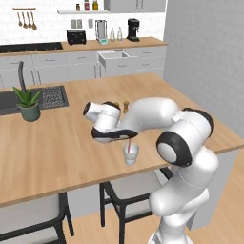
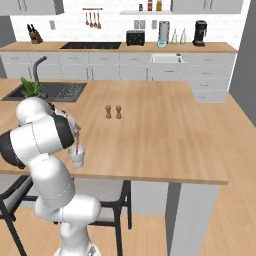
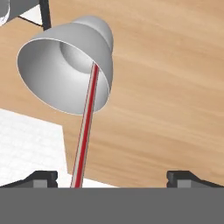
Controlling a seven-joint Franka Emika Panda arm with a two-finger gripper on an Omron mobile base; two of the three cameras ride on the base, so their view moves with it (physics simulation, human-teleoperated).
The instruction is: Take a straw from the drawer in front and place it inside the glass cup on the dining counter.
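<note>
Straw (image 3: 86, 127) stands in the glass cup (image 3: 65, 70), between the wide-open, empty claw (image 3: 111, 177) tips

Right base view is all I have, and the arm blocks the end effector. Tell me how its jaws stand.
Observer: Open. In the hand view the end effector has its fingertips far apart, and neither pinches the straw.
Operator: Confirm where the straw's far end is.
Observer: Inside the glass cup. The hand view looks into its mouth, and the straw reaches deep inside and leans across the rim.
Operator: Give me the hand's position over the cup.
Observer: The left base view shows it turned sideways just above the cup, near the front edge of the dining counter.
</note>
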